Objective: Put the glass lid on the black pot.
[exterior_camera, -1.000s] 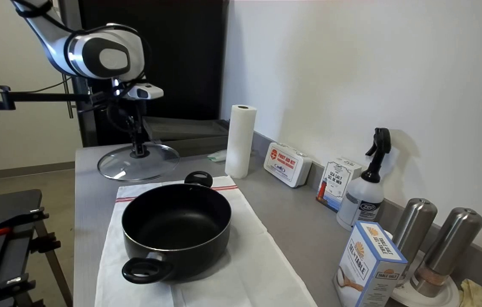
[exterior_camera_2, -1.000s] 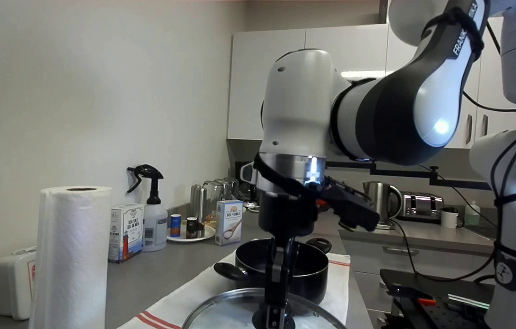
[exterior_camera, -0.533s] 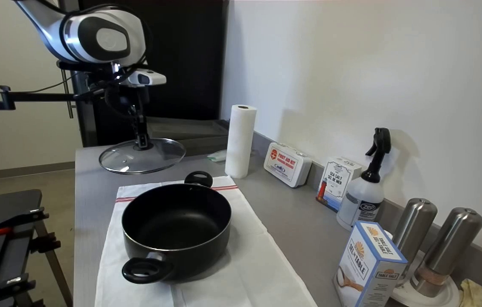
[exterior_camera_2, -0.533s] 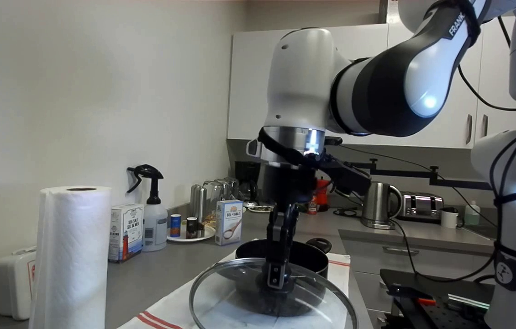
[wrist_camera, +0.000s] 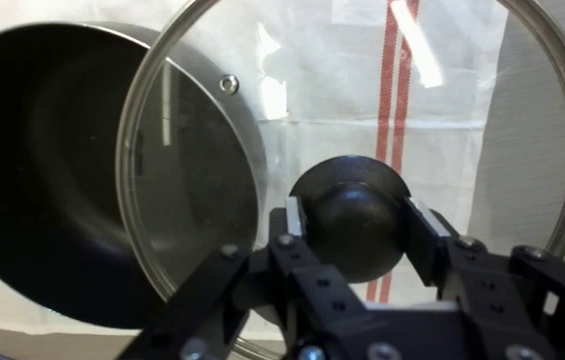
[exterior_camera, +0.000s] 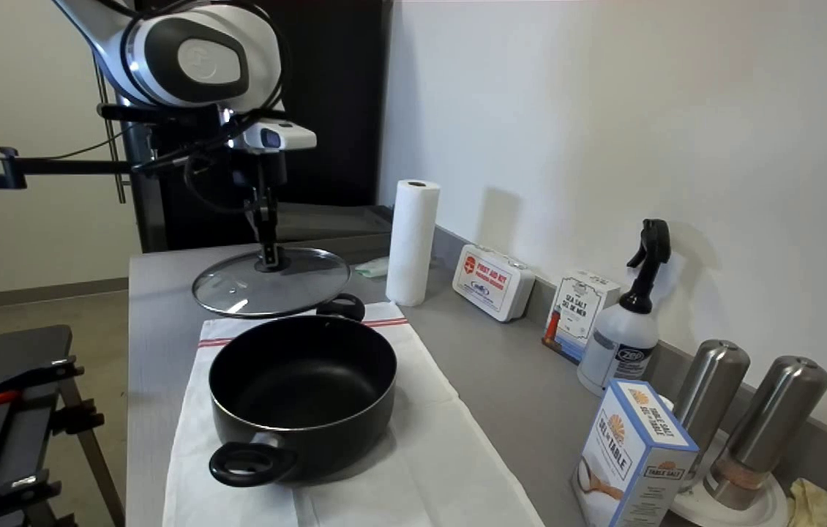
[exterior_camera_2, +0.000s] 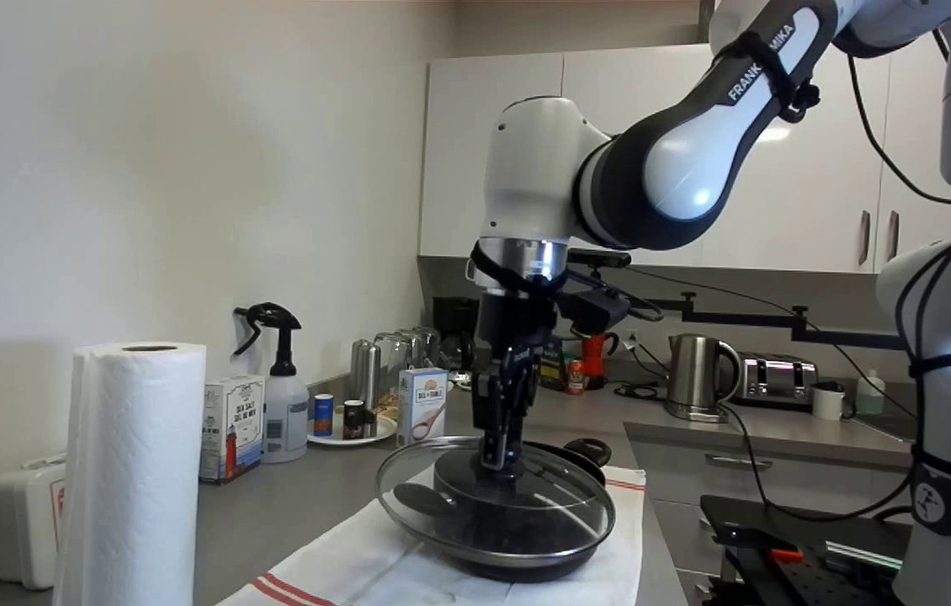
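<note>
The black pot (exterior_camera: 304,439) stands upright and uncovered on a white towel. It also shows in the wrist view (wrist_camera: 57,165) and in an exterior view behind the lid (exterior_camera_2: 585,459). My gripper (exterior_camera: 269,260) is shut on the dark centre knob (wrist_camera: 355,225) of the glass lid (exterior_camera: 238,289). In the wrist view the gripper's fingers (wrist_camera: 352,215) sit on both sides of the knob. The lid is held roughly level, raised off the counter. Seen from the wrist, its rim overlaps the pot's near side, while most of it lies over the striped towel end and counter.
A paper towel roll (exterior_camera: 413,241) stands near the lid. A first aid kit (exterior_camera: 492,282), a sea salt box (exterior_camera: 580,311), a spray bottle (exterior_camera: 618,337) and a table salt box (exterior_camera: 633,454) line the wall. The pot's handle (exterior_camera: 340,306) points toward the lid.
The lid, held by my gripper, has lifted off the counter and moved toward the pot. The pot and towel have not moved.
</note>
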Available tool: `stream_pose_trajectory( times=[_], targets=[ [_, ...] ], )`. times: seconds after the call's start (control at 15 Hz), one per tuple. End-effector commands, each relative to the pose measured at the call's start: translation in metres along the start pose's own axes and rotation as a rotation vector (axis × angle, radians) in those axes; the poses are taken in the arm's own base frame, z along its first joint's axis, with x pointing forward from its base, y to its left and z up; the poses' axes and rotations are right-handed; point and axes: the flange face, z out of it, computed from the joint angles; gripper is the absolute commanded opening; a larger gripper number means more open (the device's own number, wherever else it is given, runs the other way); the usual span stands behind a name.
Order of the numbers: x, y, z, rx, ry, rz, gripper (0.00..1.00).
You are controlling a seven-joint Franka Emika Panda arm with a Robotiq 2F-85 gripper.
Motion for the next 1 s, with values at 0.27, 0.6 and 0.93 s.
stream_pose_trajectory(
  times=[0.27, 0.6, 0.93],
  targets=[
    [0.019, 0.078, -0.016, -0.016, 0.02, 0.18, 0.25],
    [0.023, 0.119, -0.013, -0.023, 0.009, 0.252, 0.25],
    [0.02, 0.146, -0.007, -0.028, -0.012, 0.3, 0.25]
  ],
)
